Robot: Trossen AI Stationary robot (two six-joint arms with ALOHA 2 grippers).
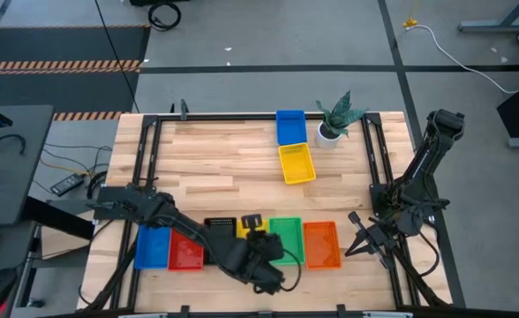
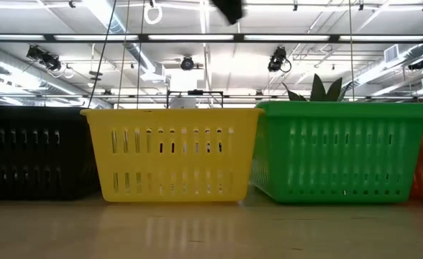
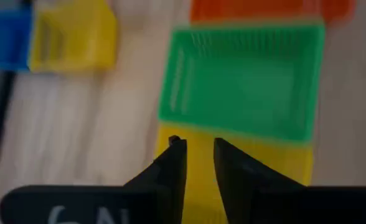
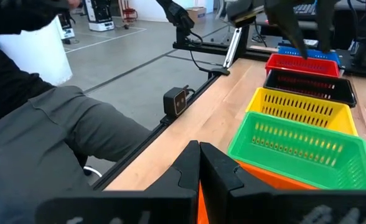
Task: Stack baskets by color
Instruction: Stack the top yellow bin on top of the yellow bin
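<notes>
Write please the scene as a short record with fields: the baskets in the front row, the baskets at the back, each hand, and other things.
front row, left to right: blue basket, red basket, black basket, yellow basket, green basket, orange basket
back baskets: second blue basket, second yellow basket, apart from the row
left hand: above the front yellow basket, fingers slightly apart, holding nothing visible
right hand: shut, empty, beside the orange basket
other: plant
stacking: none visible

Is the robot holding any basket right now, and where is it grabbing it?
It cannot be told: the left end effector hangs over the yellow basket, fingers slightly apart. The right end effector holds nothing.
</notes>
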